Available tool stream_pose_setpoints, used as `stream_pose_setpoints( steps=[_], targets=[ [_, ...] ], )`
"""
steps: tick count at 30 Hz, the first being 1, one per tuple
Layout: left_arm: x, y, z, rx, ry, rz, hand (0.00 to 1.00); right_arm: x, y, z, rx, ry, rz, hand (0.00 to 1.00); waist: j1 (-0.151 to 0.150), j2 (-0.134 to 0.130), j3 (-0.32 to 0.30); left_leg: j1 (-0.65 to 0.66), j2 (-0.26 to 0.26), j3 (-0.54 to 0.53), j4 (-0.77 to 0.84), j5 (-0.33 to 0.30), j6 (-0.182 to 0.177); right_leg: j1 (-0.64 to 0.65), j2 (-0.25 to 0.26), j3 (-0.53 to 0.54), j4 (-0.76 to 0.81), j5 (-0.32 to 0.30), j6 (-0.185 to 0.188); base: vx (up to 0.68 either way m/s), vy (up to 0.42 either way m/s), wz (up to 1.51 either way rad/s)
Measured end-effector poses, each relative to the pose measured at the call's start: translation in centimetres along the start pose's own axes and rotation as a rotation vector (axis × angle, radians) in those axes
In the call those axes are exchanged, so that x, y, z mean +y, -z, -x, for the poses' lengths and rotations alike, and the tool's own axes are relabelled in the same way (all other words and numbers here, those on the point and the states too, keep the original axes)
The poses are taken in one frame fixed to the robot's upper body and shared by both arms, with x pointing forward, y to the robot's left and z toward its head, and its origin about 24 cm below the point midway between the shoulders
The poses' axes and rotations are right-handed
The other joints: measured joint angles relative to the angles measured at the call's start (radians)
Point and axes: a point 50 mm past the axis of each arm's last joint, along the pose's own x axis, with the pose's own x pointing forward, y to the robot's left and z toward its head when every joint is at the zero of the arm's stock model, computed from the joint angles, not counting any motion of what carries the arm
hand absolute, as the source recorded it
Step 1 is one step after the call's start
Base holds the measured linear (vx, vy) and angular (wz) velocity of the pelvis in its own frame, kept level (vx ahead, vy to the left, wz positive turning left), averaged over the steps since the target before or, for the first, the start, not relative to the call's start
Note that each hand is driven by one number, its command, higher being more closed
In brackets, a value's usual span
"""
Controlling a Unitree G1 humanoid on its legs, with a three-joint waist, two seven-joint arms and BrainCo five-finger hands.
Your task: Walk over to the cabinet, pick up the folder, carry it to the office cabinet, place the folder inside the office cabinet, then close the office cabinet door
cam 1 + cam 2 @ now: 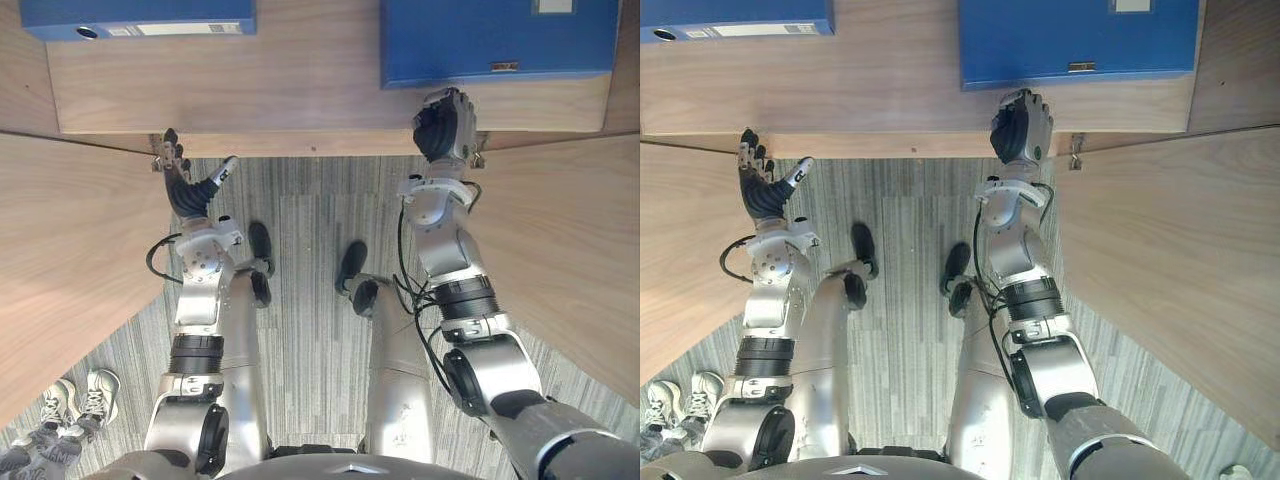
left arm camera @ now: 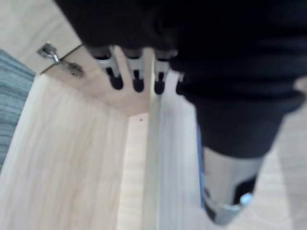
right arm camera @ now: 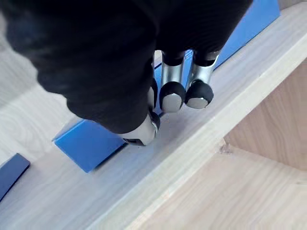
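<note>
Lying flat on the cabinet's wooden shelf [image 1: 300, 90], the blue folder [image 1: 498, 40] sits toward the right end of the board, its near edge parallel to the shelf's front lip and a small label plate on that edge. Right hand [image 1: 445, 125] is just at that near edge, over the front strip of the shelf. In the right wrist view its fingers [image 3: 172, 96] are curled inward, dark tips down at the folder's edge, thumb tucked close by the edge as well. Folder rests on the board; nothing is clasped in the hand. A second blue folder [image 1: 140, 18] lies on the same shelf well to the left, spine label and ring hole facing out, well apart from the first. Left hand [image 1: 188, 185] is held at the shelf's front lip near the left hinge [image 1: 160, 160], fingers straight in a row, thumb spread off to the side, touching nothing that can be made out. Both cabinet doors stand open: left door [image 1: 60, 280] and right door [image 1: 560, 260] flank the arms, with a second hinge [image 1: 1075, 155] at the right corner. Grey striped carpet [image 1: 310, 230] lies between the doors. A person's white shoes [image 1: 75, 400] stand on the carpet beside the left door.
</note>
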Motion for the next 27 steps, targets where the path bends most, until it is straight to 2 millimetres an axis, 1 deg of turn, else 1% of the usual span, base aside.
stream_pose_setpoints(
  steps=[3, 6, 8, 10, 11, 13, 15, 17, 20, 25, 27],
  targets=[
    [0.2, 0.1, -0.2, 0.007, -0.014, 0.004, 0.00, 0.0, -0.3, -0.5, 0.000, 0.002, -0.011, 1.00, -0.003, 0.000, 0.000, -0.002, 0.000, -0.001, -0.003, 0.003, -0.001, -0.004, 0.001, 0.000, 0.001, 0.000, -0.001, -0.01, -0.036, 0.01],
    [0.1, -0.5, -0.8, -0.017, -0.008, 0.006, 0.00, -0.2, -1.0, -1.2, -0.010, 0.013, -0.045, 1.00, -0.005, -0.002, 0.001, -0.015, 0.000, -0.001, -0.011, 0.014, -0.003, -0.020, 0.001, -0.002, 0.003, 0.004, -0.006, -0.01, -0.021, 0.01],
    [0.0, -0.6, -1.2, -0.022, -0.003, 0.000, 0.00, 0.0, -1.2, -1.6, -0.006, 0.005, -0.052, 1.00, -0.005, -0.006, 0.003, -0.016, 0.000, -0.004, -0.016, 0.022, -0.004, -0.022, 0.002, -0.004, 0.003, 0.006, -0.008, -0.01, -0.037, 0.03],
    [-0.1, -0.8, -1.6, -0.027, -0.001, 0.004, 0.00, 0.0, -1.7, -2.1, -0.010, 0.004, -0.077, 1.00, -0.007, -0.006, 0.004, -0.019, 0.001, -0.005, -0.017, 0.024, -0.005, -0.026, 0.003, -0.004, 0.003, 0.006, -0.009, -0.01, -0.033, 0.01],
    [-0.1, -1.1, -1.8, -0.034, -0.004, 0.012, 0.00, 0.0, -2.3, -2.5, -0.030, -0.001, -0.081, 1.00, -0.009, -0.006, 0.004, -0.023, 0.001, -0.005, -0.017, 0.025, -0.005, -0.031, 0.003, -0.004, 0.003, 0.007, -0.010, 0.00, 0.000, 0.00],
    [-0.2, -1.3, -2.0, -0.036, -0.015, 0.027, 0.00, -0.3, -3.0, -3.2, -0.056, 0.001, -0.101, 1.00, -0.009, -0.006, 0.004, -0.036, 0.001, -0.006, -0.017, 0.029, -0.005, -0.043, 0.003, -0.005, 0.004, 0.008, -0.012, 0.00, 0.000, 0.00],
    [-0.2, -1.6, -2.3, -0.043, -0.019, 0.040, 0.00, -1.0, -3.8, -4.2, -0.076, 0.023, -0.122, 1.00, -0.009, -0.008, 0.004, -0.054, 0.002, -0.010, -0.017, 0.037, -0.004, -0.060, 0.003, -0.010, 0.011, 0.011, -0.015, 0.00, 0.000, 0.00],
    [0.0, -1.8, -2.6, -0.057, -0.022, 0.040, 0.00, -1.2, -4.0, -4.9, -0.067, 0.020, -0.134, 1.00, -0.009, -0.016, 0.009, -0.054, 0.002, -0.012, -0.017, 0.041, -0.007, -0.061, 0.003, -0.011, 0.015, 0.011, -0.015, 0.00, -0.013, 0.02],
    [0.2, -2.1, -3.1, -0.066, -0.025, 0.045, 0.00, -1.5, -4.7, -6.1, -0.085, 0.002, -0.139, 1.00, -0.009, -0.020, 0.011, -0.058, 0.002, -0.019, -0.019, 0.046, -0.010, -0.062, 0.003, -0.018, 0.017, 0.011, -0.016, -0.01, -0.022, 0.04],
    [0.2, -2.8, -4.1, -0.086, -0.025, 0.063, 0.00, -2.4, -6.4, -7.7, -0.109, 0.005, -0.210, 1.00, -0.005, -0.022, 0.012, -0.086, -0.002, -0.025, -0.034, 0.062, -0.019, -0.095, -0.002, -0.026, 0.021, 0.014, -0.022, -0.02, -0.021, 0.05],
    [0.2, -2.7, -4.6, -0.071, -0.025, 0.067, 0.00, -2.6, -6.5, -8.3, -0.082, -0.002, -0.259, 1.00, -0.007, -0.030, 0.017, -0.095, -0.002, -0.027, -0.035, 0.074, -0.014, -0.107, -0.003, -0.027, 0.034, 0.014, -0.024, -0.01, -0.031, 0.04]
  ],
)
